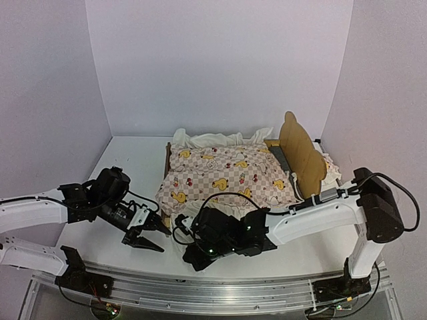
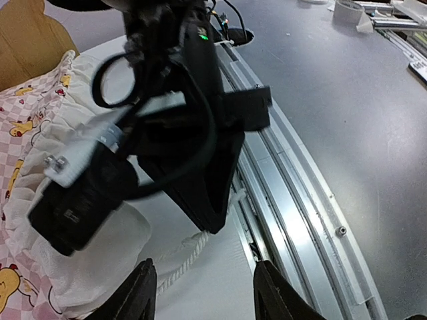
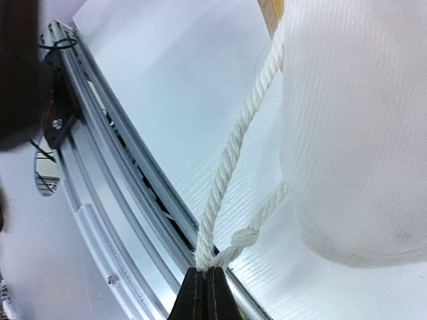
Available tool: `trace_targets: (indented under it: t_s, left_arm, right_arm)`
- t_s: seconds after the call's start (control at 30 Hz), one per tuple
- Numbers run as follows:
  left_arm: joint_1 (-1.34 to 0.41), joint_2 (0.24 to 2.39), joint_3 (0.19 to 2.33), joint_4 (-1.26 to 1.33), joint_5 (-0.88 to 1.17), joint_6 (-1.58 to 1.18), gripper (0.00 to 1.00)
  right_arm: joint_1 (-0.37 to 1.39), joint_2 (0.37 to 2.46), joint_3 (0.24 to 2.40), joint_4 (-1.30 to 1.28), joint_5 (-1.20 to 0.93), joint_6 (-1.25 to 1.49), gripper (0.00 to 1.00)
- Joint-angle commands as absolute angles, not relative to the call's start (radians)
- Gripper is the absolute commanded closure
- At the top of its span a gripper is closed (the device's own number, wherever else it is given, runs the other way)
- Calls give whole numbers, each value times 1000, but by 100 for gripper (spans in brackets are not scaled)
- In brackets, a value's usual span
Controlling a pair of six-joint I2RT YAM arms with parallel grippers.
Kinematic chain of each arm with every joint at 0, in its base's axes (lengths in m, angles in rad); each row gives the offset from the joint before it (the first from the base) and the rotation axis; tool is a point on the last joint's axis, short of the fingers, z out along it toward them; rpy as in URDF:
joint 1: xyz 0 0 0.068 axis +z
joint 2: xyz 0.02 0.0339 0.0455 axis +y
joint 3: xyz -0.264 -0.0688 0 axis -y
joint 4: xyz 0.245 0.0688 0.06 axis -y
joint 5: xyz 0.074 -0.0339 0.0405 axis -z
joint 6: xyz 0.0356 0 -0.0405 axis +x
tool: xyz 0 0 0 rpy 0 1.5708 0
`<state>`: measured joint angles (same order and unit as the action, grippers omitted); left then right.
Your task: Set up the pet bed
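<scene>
The pet bed's light-wood bear-ear headboard [image 1: 300, 157] stands at the right, and the frame is covered by the pink duck quilt [image 1: 227, 175] with a cream ruffle. My right gripper [image 1: 195, 260] is at the bed's near corner. In the right wrist view it [image 3: 207, 273] is shut on a white twisted rope [image 3: 233, 167] that runs from the wooden corner [image 3: 270, 13] beside white fabric [image 3: 353, 133]. My left gripper [image 1: 143, 239] is open and empty above the table left of the bed. In its own view it [image 2: 203, 293] faces the rope [image 2: 183, 260] and the right gripper [image 2: 217, 220].
A metal rail [image 1: 220, 283] runs along the table's near edge, just under the right gripper, and shows in the right wrist view [image 3: 113, 187]. A matching pink checked piece [image 1: 331, 167] lies behind the headboard. White walls close the back and sides.
</scene>
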<state>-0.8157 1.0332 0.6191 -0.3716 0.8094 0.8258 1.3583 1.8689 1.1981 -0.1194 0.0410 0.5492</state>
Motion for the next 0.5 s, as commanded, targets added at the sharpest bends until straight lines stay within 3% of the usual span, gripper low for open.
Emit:
trace_targets:
  t_s: [0.0, 0.33, 0.47]
  left_arm:
    - [-819, 1045, 581, -349, 828, 1086, 48]
    - [-887, 1183, 461, 3, 734, 1070, 41]
    - [-891, 1250, 451, 85, 711, 1075, 41]
  right_arm:
    - [1326, 1818, 1143, -32, -131, 594, 100]
    - [1275, 1829, 1035, 188, -205, 722, 100]
    - [1269, 1836, 992, 117, -50, 799, 85]
